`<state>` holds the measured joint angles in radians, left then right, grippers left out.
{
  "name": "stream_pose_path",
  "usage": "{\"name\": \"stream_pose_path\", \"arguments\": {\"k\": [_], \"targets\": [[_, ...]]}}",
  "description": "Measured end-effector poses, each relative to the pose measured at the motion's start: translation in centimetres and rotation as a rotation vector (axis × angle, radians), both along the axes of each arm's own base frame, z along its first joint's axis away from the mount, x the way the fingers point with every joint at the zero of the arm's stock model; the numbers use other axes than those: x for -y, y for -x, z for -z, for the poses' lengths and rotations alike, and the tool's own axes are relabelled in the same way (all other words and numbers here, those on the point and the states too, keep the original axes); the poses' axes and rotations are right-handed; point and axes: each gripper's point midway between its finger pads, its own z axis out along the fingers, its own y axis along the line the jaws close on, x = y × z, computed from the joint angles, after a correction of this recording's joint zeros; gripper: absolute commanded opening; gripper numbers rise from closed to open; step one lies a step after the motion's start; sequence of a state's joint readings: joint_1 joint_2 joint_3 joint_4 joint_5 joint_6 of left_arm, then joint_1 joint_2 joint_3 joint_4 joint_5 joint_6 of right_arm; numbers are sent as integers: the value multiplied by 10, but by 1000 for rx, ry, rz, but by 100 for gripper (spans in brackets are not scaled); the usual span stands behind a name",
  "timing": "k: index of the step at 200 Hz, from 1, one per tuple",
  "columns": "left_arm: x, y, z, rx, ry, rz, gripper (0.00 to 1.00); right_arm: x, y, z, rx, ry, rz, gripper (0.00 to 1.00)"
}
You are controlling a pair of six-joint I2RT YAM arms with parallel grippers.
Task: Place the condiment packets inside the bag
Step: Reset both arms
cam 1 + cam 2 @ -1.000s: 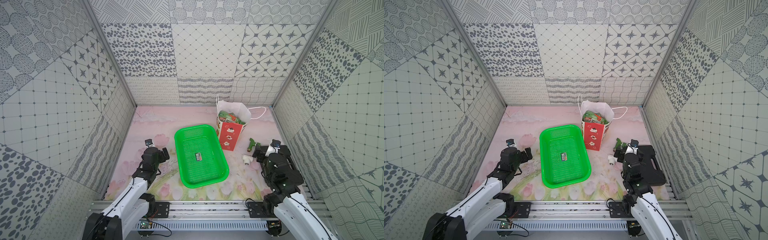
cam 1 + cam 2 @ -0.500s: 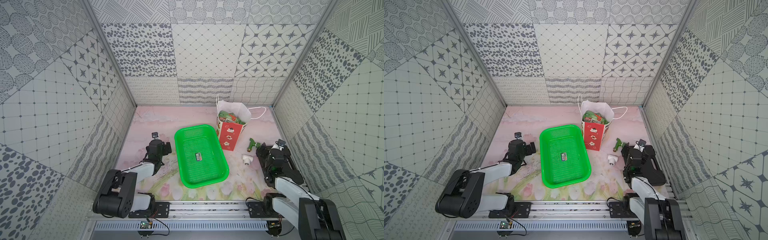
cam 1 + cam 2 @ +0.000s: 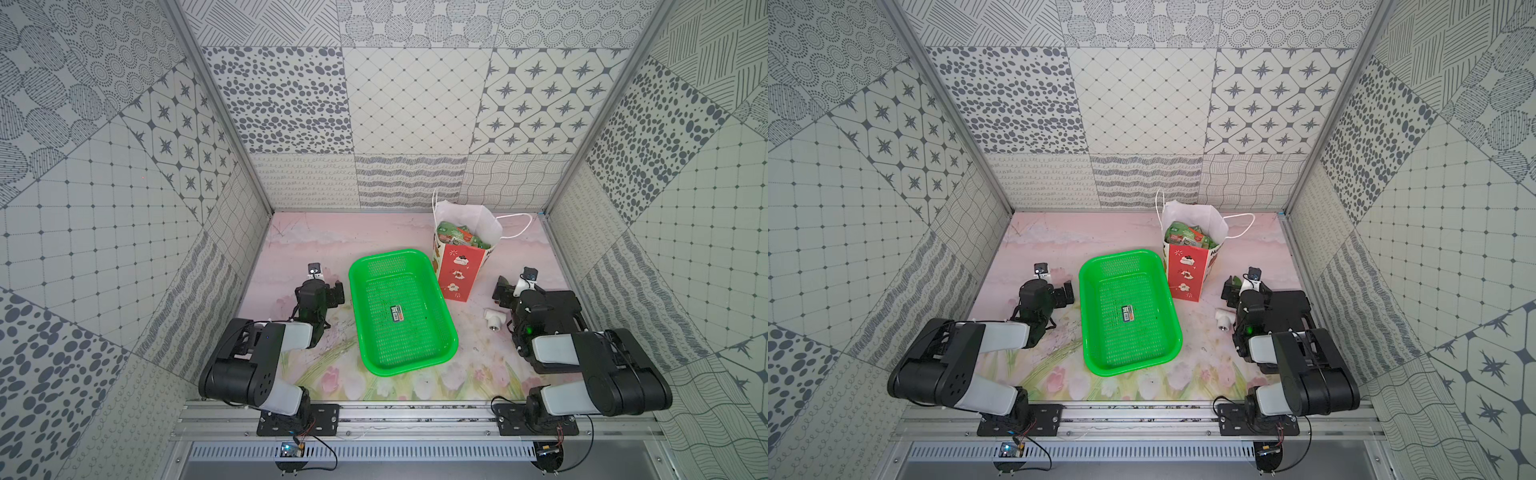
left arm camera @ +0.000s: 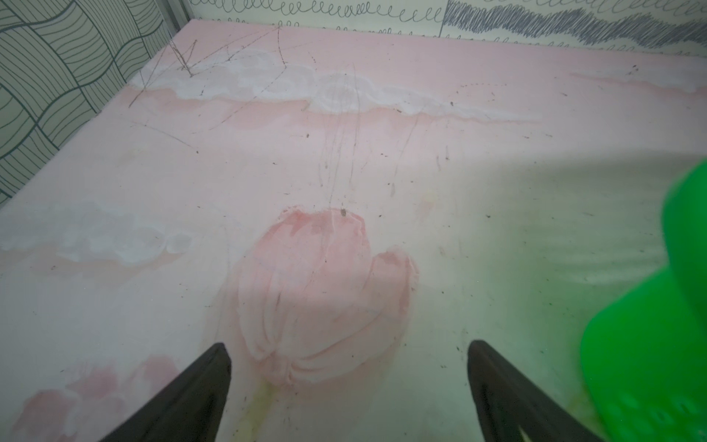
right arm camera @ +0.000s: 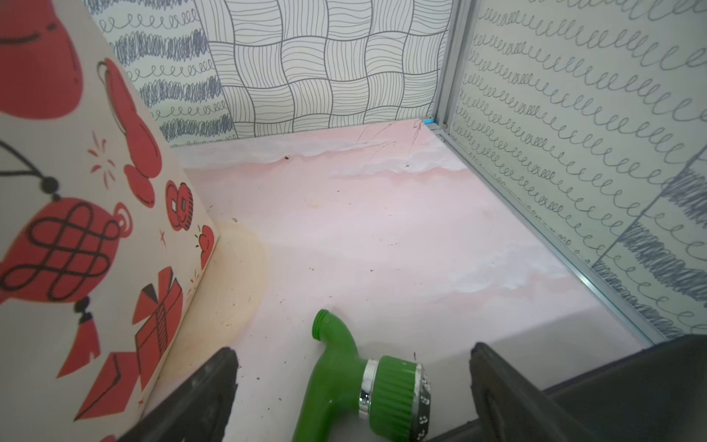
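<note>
The red bag (image 3: 456, 272) with white motifs stands upright at the back right of the mat, showing in both top views, its mouth open. Green condiment packets (image 3: 460, 237) fill its top, also seen in a top view (image 3: 1187, 237). The right wrist view shows the bag's printed side (image 5: 76, 199) close by. My left gripper (image 4: 348, 348) is open over bare mat, left of the basket (image 3: 322, 291). My right gripper (image 5: 352, 350) is open just right of the bag, with nothing held; a green spray nozzle (image 5: 336, 379) lies on the mat between its fingers.
A green perforated basket (image 3: 352, 284) lies mid-mat, holding only a small label (image 3: 397, 313); its edge (image 4: 650, 344) shows in the left wrist view. A white pipe fitting (image 3: 494, 321) lies between basket and right arm. Patterned walls enclose the mat.
Over the last second both arms moved a little further forward on either side of the basket. Both grippers stayed open. Bag and basket have not moved.
</note>
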<state>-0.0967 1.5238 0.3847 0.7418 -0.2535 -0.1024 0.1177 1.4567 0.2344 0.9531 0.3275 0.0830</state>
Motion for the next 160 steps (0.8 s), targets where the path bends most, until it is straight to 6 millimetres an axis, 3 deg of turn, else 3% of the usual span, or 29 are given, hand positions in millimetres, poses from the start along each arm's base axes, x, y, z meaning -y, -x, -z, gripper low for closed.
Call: {"name": "stream_pose_path", "arguments": {"k": [33,58,160], "targets": [[5,-4,6,-6,5,44,99,-7,-24,8,-43,32,-38,97],[6,-7,3,10,14,61,99,-7,-35,-4,-17,24,-44,97],[11,-9,2,16,24,99,99,-6,-33,5,-60,24,-51,97]]}}
